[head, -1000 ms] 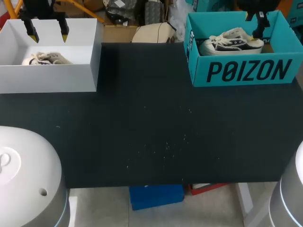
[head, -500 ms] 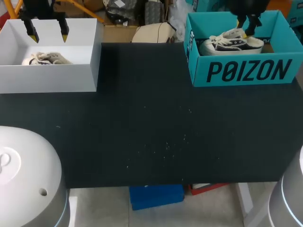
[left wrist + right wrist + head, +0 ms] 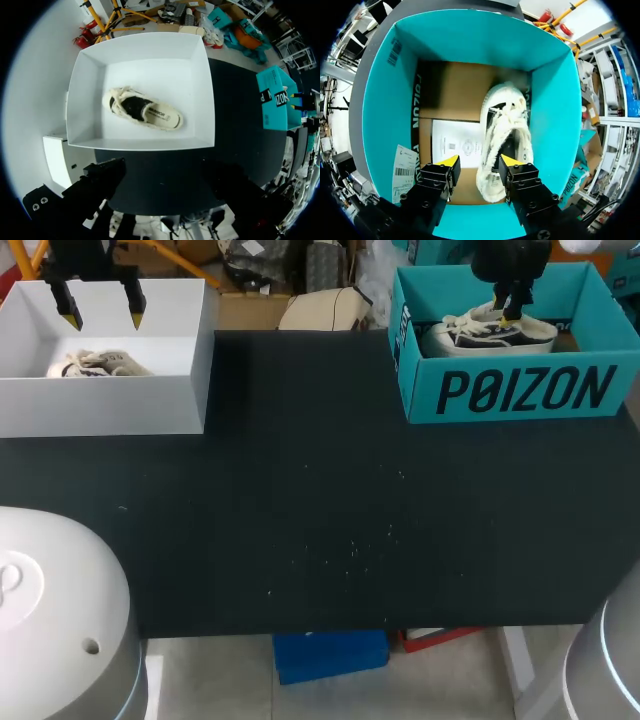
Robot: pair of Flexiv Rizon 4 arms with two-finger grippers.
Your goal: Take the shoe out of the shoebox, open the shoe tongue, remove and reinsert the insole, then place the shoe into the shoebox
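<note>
Over the last second the right gripper (image 3: 509, 308) has slid across the teal box (image 3: 520, 390) to hang spread above the shoe (image 3: 490, 332), one tip over its heel opening and one over the floor beside it. The left gripper (image 3: 100, 310) hangs spread over the white box (image 3: 100, 405). Pinching only that soft side wall may fold it, so the shoe, a pale low-top with dark panels and loose laces standing on its sole, could slip or snag on the box wall alongside.
</note>
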